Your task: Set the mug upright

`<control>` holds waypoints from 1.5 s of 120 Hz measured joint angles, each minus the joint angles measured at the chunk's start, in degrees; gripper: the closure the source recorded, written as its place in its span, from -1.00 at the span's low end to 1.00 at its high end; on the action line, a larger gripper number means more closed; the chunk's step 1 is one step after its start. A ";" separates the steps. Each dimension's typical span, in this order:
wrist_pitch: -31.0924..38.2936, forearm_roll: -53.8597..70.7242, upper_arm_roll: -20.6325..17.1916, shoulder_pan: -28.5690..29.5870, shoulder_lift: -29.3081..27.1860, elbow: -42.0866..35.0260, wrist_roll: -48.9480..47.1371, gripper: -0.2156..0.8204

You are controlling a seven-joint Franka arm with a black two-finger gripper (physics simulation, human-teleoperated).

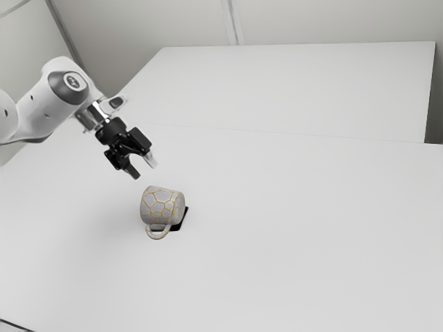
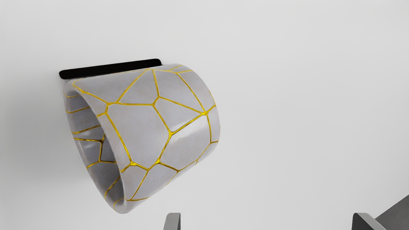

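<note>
My black gripper is open in the air, above and a little to the exterior view's left of the mug. The grey mug with gold crack lines lies on its side, its handle low and toward the near side in the exterior view. In the wrist view the mug shows its side wall and part of its hollow inside; its handle is hidden there. The gripper has its fingertips wide apart, with nothing between them.
A flat black object lies against and partly under the mug; the wrist view shows the black object as a strip along the mug's side. Both are on the white table. A dark cable crosses the exterior view's lower left corner.
</note>
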 joint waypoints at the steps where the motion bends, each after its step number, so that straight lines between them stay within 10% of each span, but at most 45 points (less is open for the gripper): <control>1: 0.13 -0.09 0.00 0.14 0.10 0.00 0.15 -0.54; 124: 5.22 -16.06 0.02 5.02 4.22 -10.81 13.78 -0.52; 180: 5.73 -19.33 -0.44 4.45 4.51 -10.72 13.94 0.31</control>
